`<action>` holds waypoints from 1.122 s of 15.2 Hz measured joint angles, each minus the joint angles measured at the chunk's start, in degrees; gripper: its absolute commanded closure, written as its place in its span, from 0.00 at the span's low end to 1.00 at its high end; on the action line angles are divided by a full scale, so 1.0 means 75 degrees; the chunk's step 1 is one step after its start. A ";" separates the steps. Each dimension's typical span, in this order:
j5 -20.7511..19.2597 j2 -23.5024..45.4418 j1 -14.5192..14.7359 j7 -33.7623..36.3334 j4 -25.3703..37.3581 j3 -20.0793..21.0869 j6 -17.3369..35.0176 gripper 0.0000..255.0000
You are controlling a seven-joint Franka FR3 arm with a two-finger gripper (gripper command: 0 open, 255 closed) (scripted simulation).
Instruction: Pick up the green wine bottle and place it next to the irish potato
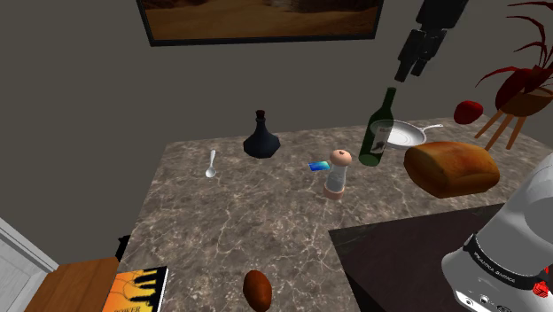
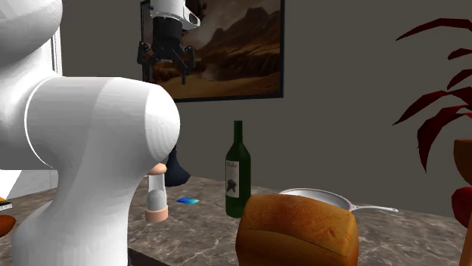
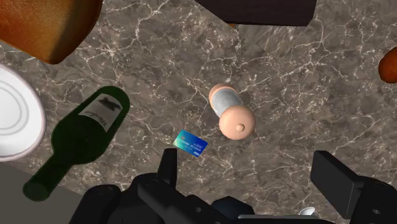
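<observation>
The countertop (image 1: 230,213) is polished brown stone, marble-like, with pale veins. The green wine bottle (image 1: 379,130) looks like smooth, glossy glass and carries a white paper label. The frying pan (image 1: 406,135) and the spoon (image 1: 211,166) have a pale metallic sheen. The bread loaf (image 1: 450,168) has a matt, slightly rough golden crust. The potato (image 1: 257,289) is dull brown. The pepper mill (image 1: 337,175) has smooth, wood-toned ends around a grey middle.

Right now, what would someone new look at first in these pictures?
Probably the green wine bottle, standing upright on the marbled counter near a big golden loaf of bread. Then the black gripper, hanging open high above the counter.
</observation>
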 measured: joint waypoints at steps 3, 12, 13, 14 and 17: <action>-0.0083 0.0325 -0.0071 -0.0111 0.0119 -0.0152 0.0107 0.00; -0.0439 0.2541 -0.0489 -0.0784 0.1251 -0.1101 0.0483 0.00; -0.0468 0.2746 -0.0544 -0.0871 0.1310 -0.1211 0.0550 0.00; -0.0461 0.3054 -0.0569 -0.0926 0.1572 -0.1296 0.0517 0.00; -0.0421 0.3955 -0.0673 -0.1130 0.2190 -0.1563 0.0559 0.00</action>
